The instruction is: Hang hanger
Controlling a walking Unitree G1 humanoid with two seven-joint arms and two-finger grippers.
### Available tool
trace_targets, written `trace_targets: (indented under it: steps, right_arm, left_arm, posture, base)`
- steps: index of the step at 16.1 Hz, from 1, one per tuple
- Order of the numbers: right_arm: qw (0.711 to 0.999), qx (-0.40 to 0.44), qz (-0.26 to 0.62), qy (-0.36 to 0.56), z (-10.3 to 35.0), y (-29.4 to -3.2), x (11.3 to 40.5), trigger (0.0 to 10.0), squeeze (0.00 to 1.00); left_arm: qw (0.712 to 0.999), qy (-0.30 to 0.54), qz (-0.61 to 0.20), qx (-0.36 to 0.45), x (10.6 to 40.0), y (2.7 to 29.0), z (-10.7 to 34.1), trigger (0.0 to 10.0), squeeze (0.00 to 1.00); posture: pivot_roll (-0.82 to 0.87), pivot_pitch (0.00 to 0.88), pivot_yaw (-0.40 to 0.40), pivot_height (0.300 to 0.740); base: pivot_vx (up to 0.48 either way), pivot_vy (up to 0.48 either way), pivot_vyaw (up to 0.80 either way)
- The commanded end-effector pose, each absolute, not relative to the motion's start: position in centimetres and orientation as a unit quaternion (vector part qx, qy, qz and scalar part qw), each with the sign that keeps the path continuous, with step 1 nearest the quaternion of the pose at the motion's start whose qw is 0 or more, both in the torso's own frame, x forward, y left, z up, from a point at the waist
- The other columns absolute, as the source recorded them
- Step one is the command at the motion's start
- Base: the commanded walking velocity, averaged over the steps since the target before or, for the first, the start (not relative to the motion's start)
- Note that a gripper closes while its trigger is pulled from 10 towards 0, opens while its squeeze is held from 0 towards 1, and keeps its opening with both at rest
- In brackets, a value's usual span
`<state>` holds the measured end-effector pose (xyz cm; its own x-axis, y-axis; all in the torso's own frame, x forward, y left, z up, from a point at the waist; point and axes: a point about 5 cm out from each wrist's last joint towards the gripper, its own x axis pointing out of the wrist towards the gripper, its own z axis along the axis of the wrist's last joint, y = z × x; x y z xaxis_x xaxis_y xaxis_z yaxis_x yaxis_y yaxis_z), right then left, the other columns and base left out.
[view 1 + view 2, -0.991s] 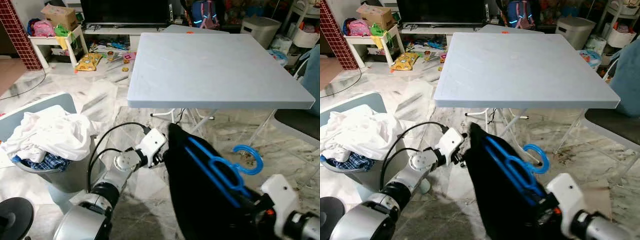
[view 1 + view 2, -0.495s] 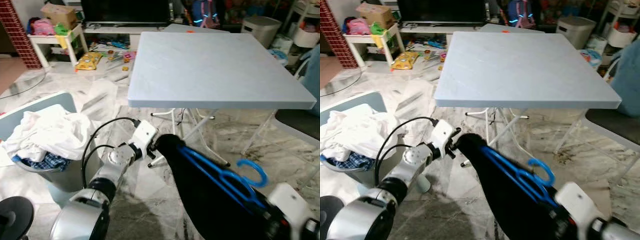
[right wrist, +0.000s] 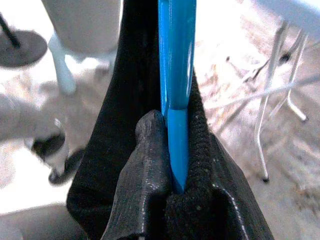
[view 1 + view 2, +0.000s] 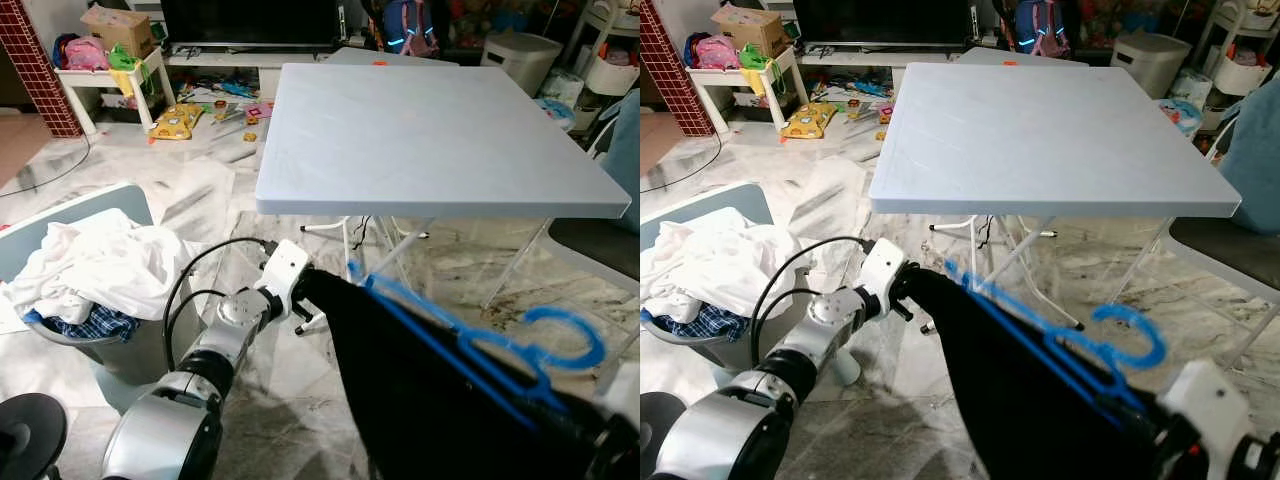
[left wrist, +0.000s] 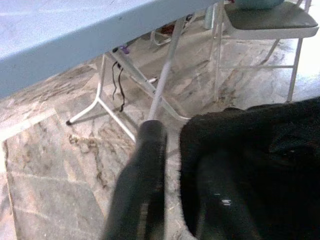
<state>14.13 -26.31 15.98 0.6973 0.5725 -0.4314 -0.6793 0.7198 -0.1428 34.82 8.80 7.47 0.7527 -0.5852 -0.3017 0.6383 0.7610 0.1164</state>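
Inventory as we count it: one blue hanger [image 4: 480, 335], one black garment [image 4: 440, 400] draped on it, one folding table [image 4: 430, 130] behind. Our left gripper [image 4: 305, 290] is open, one finger inside the garment. Our right gripper [image 3: 172, 185] clamps hanger and cloth, its fingers buried in fabric.

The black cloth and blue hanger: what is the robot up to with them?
The robot holds a black garment stretched between both grippers, low in front of a pale blue folding table. The left gripper, open, holds out one edge on a finger; the right gripper clamps the blue hanger together with the cloth. The hanger is not hung anywhere yet.
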Motion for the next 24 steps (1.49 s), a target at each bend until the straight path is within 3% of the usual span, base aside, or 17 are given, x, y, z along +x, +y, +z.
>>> trace_targets:
  steps: [1, 2, 3, 6, 11, 15, 17, 23, 24]
  right_arm:
    - [0.919, -0.149, 0.330, 0.156, 17.0, -26.6, 14.5, 10.0, 0.00]
    - [0.924, -0.142, 0.322, 0.148, 17.0, -26.7, 14.9, 10.0, 0.00]
    - [0.926, -0.142, 0.319, 0.144, 16.8, -26.6, 15.2, 10.0, 0.00]
    - [0.928, -0.170, 0.292, 0.159, 15.9, -26.9, 16.2, 10.0, 0.00]
    - [0.916, -0.260, 0.254, 0.169, 15.4, -27.8, 18.1, 10.0, 0.00]
    - [0.874, -0.321, 0.296, 0.212, 14.0, -27.9, 18.1, 10.0, 0.00]
    - [0.838, -0.353, 0.335, 0.246, 13.2, -28.2, 17.6, 10.0, 0.00]
    - [0.808, -0.363, 0.400, 0.236, 14.3, -27.6, 17.4, 10.0, 0.00]
    - [0.804, -0.360, 0.412, 0.231, 14.5, -27.3, 17.2, 10.0, 0.00]
  left_arm:
    - [0.929, 0.130, -0.329, 0.107, 35.0, 9.1, 7.6, 6.3, 0.00]
    - [0.924, 0.130, -0.345, 0.107, 34.6, 8.6, 7.3, 10.0, 0.95]
    - [0.917, 0.132, -0.363, 0.100, 34.2, 8.1, 6.9, 10.0, 1.00]
    - [0.894, 0.059, -0.426, 0.128, 33.3, 6.1, 7.9, 10.0, 1.00]
    - [0.810, 0.033, -0.565, 0.151, 30.5, 4.7, 7.2, 10.0, 1.00]
    - [0.762, 0.001, -0.632, 0.142, 29.7, 4.6, 8.4, 10.0, 1.00]
    - [0.720, -0.008, -0.682, 0.132, 29.1, 4.6, 9.4, 10.0, 1.00]
    - [0.660, 0.033, -0.734, 0.157, 28.4, 4.9, 8.9, 10.0, 1.00]
    - [0.654, 0.034, -0.738, 0.163, 28.4, 4.7, 8.9, 10.0, 0.00]
  posture:
    - [-0.08, 0.000, -0.016, 0.740]
    - [-0.08, 0.000, -0.022, 0.740]
    - [-0.08, 0.000, -0.024, 0.740]
    - [-0.07, 0.000, -0.031, 0.740]
    - [-0.07, 0.000, -0.033, 0.740]
    - [-0.07, 0.000, -0.037, 0.740]
    - [-0.07, 0.000, -0.041, 0.740]
    - [-0.07, 0.000, -0.032, 0.740]
    - [-0.07, 0.000, -0.031, 0.740]
  base:
    - [0.000, 0.000, 0.00]
    - [0.000, 0.000, 0.00]
    - [0.000, 0.000, 0.00]
    - [0.000, 0.000, 0.00]
    - [0.000, 0.000, 0.00]
    - [0.000, 0.000, 0.00]
    - [0.000, 0.000, 0.00]
    - [0.000, 0.000, 0.00]
    - [0.000, 0.000, 0.00]
